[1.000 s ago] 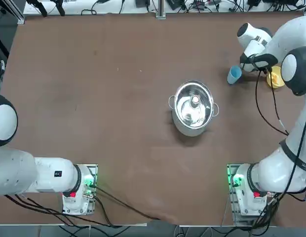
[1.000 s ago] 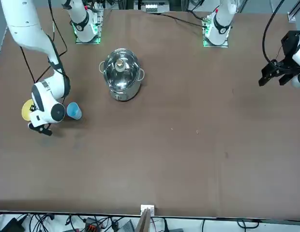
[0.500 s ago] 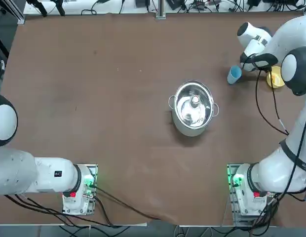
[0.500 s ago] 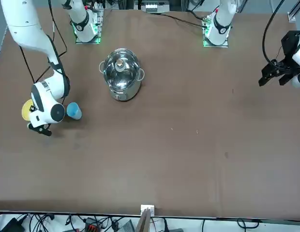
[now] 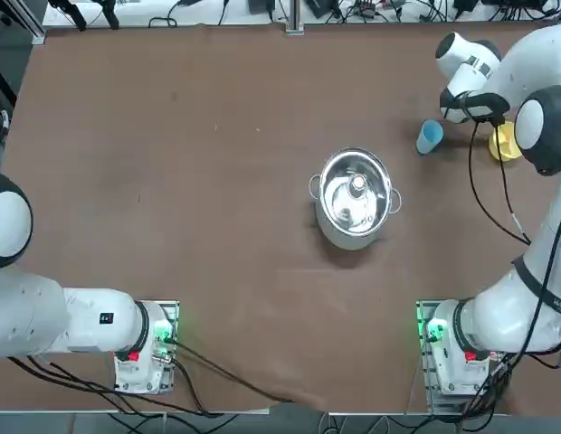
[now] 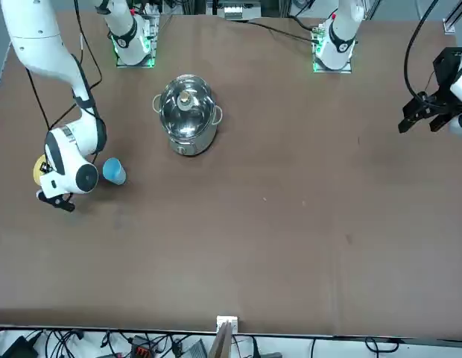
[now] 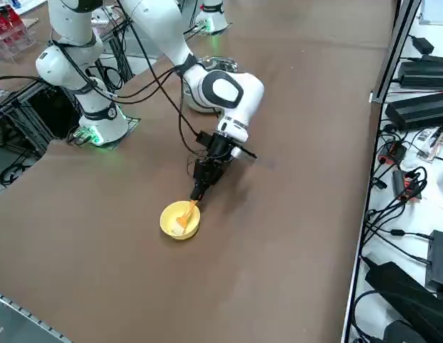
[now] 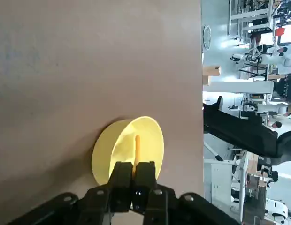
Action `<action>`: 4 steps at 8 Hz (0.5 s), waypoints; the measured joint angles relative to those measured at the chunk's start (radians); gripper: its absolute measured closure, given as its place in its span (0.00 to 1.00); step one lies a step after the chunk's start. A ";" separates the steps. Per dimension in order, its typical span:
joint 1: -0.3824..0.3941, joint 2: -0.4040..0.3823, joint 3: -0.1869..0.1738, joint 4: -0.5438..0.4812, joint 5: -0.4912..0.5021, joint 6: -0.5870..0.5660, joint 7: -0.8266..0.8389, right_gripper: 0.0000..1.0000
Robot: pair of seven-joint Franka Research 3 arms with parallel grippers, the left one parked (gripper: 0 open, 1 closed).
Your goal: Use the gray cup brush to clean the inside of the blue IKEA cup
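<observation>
- The brown table [image 5: 190, 181] takes up pretty much the whole scene, and everything on it sits toward the right arm's side.
- The right arm reaches out over its far corner of the table, with the wrist bent down toward the yellow bowl [image 7: 180, 220].
- Steel pot [image 5: 355, 197] is the biggest item: it stands upright near the middle of the table, with a knobbed lid lying on top of it. It's well apart from the other stuff.
- The yellow bowl sits close to the table's right edge, upright and just beside the gripper. From overhead it's half hidden behind the arm.
- The blue IKEA cup [image 5: 429, 136] stands upright on the table, near the bowl but not touching it. The arm's wrist hangs between the two in the overhead shot. The cup looks empty.
- The right gripper [image 8: 134, 174] is clamped onto the gray cup brush [image 8: 136, 149], and the wrist cam shows both fingers pinched tight on the upper end of its orange handle.
- The brush itself is a skinny orange stick that slants down from the fingertips into the bowl, its lower end inside the rim. I can't make out the bristle end, whether it touches the bowl's bottom or not.
</observation>
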 joint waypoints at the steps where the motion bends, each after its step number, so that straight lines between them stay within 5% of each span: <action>1: 0.000 -0.007 0.000 0.009 0.000 -0.007 -0.011 0.96; 4: 0.000 -0.090 0.007 0.025 0.043 -0.045 -0.118 0.96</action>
